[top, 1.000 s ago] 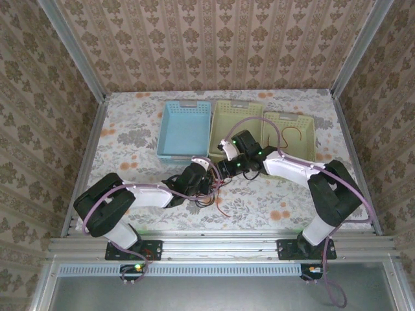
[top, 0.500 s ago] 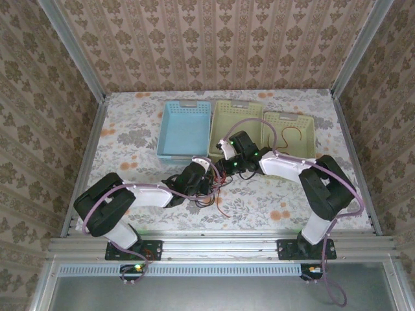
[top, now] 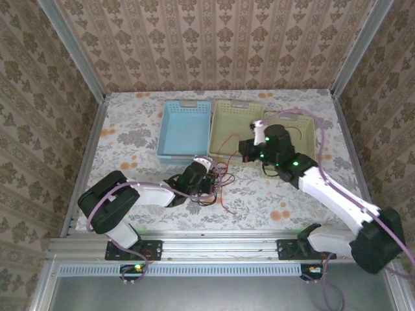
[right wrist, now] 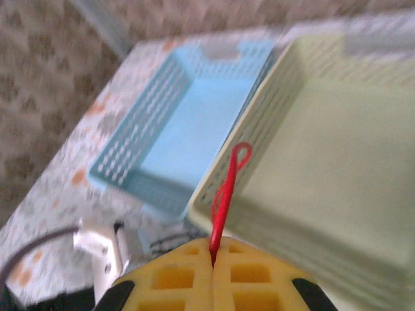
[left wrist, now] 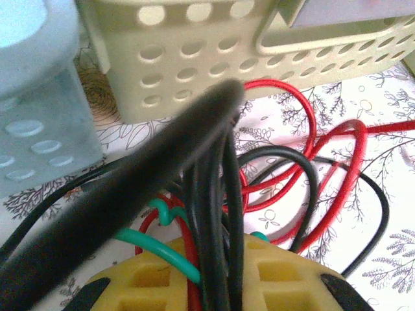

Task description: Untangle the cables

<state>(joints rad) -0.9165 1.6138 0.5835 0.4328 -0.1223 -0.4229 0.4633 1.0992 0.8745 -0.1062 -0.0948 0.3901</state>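
A small booth with brown patterned wallpaper walls [top: 214,45] encloses a table [top: 130,136] under a pale floral cloth, with a metal rail [top: 220,241] along its near edge. The cloth lies bare to the left of the left gripper [top: 206,176] and to the near right of the right gripper [top: 245,150].

Three open baskets stand in a row beyond both grippers. A blue basket [top: 185,129] sits just beyond and slightly left of the left gripper. A pale green basket [top: 227,123] is just beside it, directly beyond the tangle. A cream basket [top: 303,120] lies behind the right arm.

The left gripper lies low on the cloth, just in front of the blue and green baskets, its yellow pads [left wrist: 279,272] clamped narrowly on the cables [top: 219,176] bunched there.

The right gripper hangs at the near edge of the green basket, up and to the right of the left gripper. Its pads are pressed together on the red cable [right wrist: 224,197], which rises from between them and ends in a small loop.

At the left gripper, the black cable [left wrist: 214,194] runs in thick strands through the pads, the red cable curls in wide loops beyond them, and the green cable [left wrist: 152,247] crosses just at the pads.
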